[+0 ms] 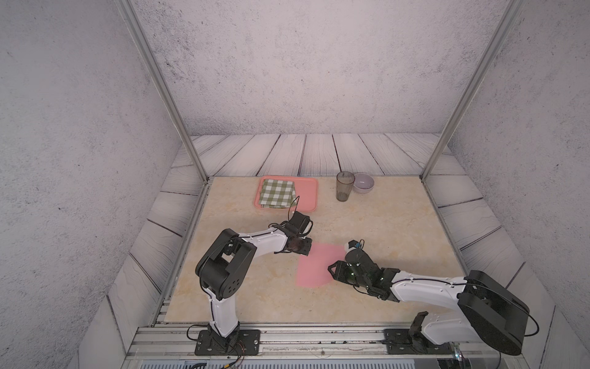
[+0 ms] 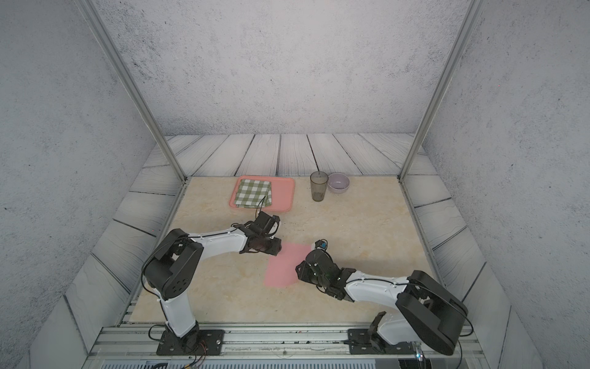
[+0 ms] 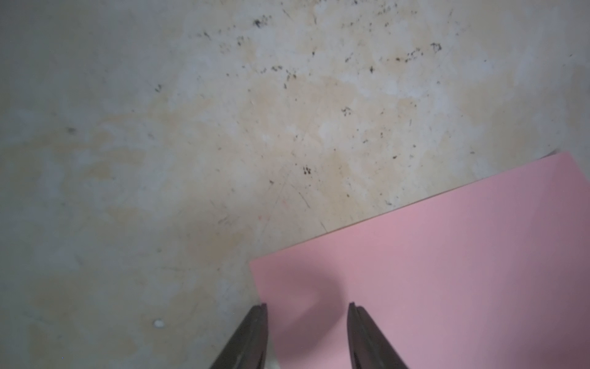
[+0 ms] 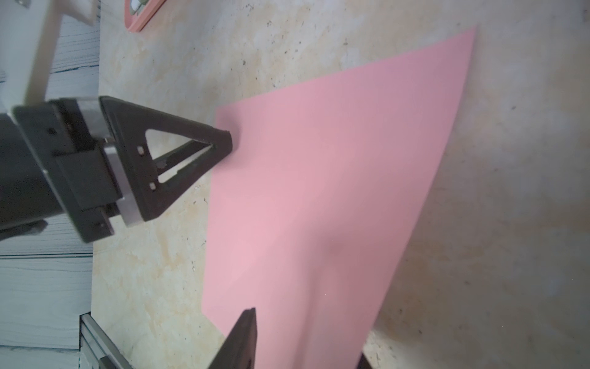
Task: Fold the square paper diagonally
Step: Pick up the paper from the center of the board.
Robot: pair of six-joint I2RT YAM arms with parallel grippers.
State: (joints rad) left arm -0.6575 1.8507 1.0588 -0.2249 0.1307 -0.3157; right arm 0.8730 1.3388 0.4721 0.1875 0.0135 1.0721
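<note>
Your tabletop [image 1: 399, 223] carries the tray [image 1: 307, 193] well beyond the left hand, and the square paper [image 1: 316, 268] lies unfolded between your two hands. Your left gripper [image 3: 308, 305] sits over the paper's corner nearest to it, jaws moderately apart and pinching nothing. Your right gripper [image 4: 308, 332] is at the paper's opposite side, jaws likewise apart, with the sheet's edge running between them unclamped.
</note>
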